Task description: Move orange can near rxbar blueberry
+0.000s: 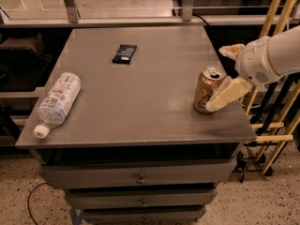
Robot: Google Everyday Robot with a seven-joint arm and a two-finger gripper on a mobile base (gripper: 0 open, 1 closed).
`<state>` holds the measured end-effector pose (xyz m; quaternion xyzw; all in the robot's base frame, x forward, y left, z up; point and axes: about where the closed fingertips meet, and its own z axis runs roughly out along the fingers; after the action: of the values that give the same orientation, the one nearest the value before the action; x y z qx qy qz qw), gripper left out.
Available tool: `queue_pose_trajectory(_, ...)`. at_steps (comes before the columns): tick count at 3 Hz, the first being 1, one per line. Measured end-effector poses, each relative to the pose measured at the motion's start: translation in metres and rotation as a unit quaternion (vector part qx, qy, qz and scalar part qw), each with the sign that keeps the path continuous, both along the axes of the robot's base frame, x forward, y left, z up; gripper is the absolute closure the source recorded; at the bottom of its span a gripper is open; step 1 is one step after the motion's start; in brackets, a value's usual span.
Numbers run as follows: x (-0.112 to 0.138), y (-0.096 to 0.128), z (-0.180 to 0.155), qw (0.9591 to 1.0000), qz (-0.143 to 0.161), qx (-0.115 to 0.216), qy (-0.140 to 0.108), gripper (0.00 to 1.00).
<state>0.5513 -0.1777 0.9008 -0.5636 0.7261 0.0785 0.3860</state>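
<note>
At the right of the frame, the gripper [214, 78] reaches in from beyond the table [154, 107] edge, its two pale fingers spread wide and unclenched. The upright orange can [206, 92] sits just left of them, near the table's lower right corner. The blueberry bar [124, 53] lies flat, well apart toward the upper left. Bare tabletop runs between them, and the bottle [57, 102] lies clear at the left edge.
</note>
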Motion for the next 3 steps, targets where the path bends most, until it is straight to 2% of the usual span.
queue_pose_trajectory(1, 0.0018, 0.0033, -0.0099, 1.0000, 0.003, 0.002, 0.007, 0.19)
queue_pose_trajectory(3, 0.0015, 0.0088, -0.0122, 0.9997, 0.006, 0.017, 0.014, 0.65)
